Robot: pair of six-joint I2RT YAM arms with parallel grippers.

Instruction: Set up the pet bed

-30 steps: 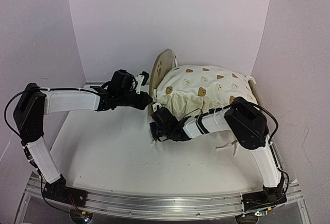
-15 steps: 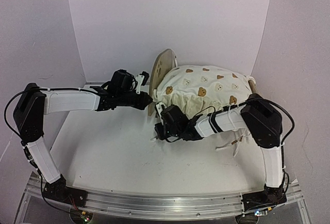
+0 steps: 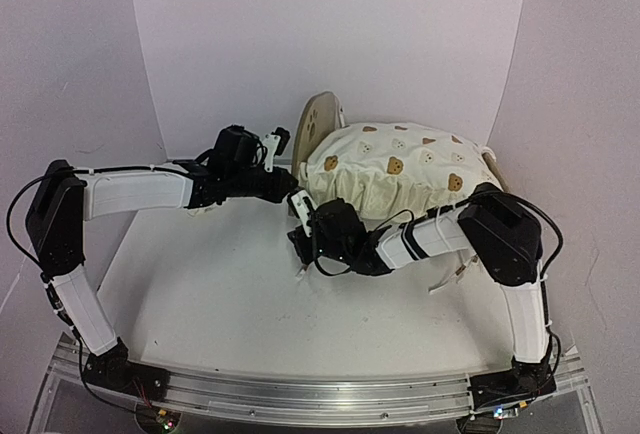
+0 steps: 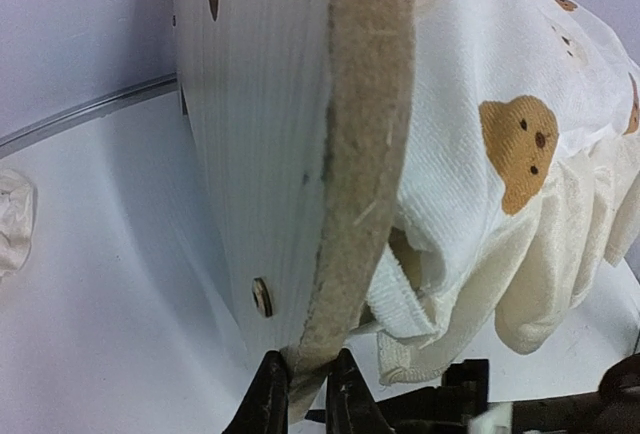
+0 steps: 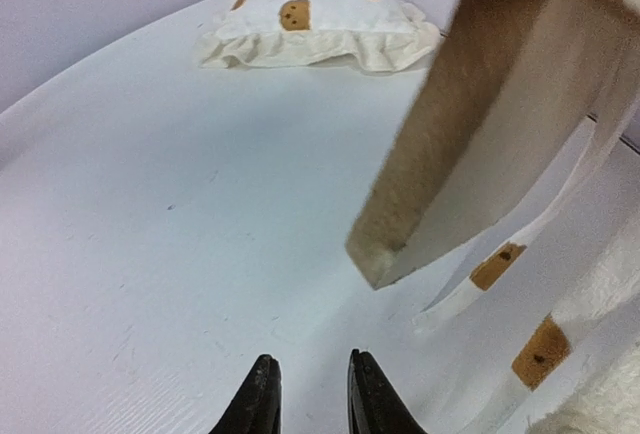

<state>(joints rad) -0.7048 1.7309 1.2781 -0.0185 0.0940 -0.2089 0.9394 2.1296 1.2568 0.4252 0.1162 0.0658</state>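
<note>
Two robot arms work at a small plywood bed (image 3: 318, 124) that stands at the back of a white table (image 3: 220, 294), right of centre, with a puffy cushion (image 3: 400, 169) heaped on it.

The bed's rounded end board is pale, smooth-faced wood with a rough, fibrous cut edge and a small round plug near its bottom. The cushion is cream ribbed cloth printed with brown bear faces, with a gathered ruffle along its edge. The left gripper (image 4: 307, 394) is clamped on the lower edge of the board, a detail only the left wrist view shows. The right gripper (image 5: 312, 399) hangs low over bare table below a tilted board edge, its jaws slightly parted and holding nothing. Only the right wrist view shows a matching ruffled pillow (image 5: 310, 19) lying flat farther off, and printed ties (image 5: 497, 267) hanging down beside the board.
</note>
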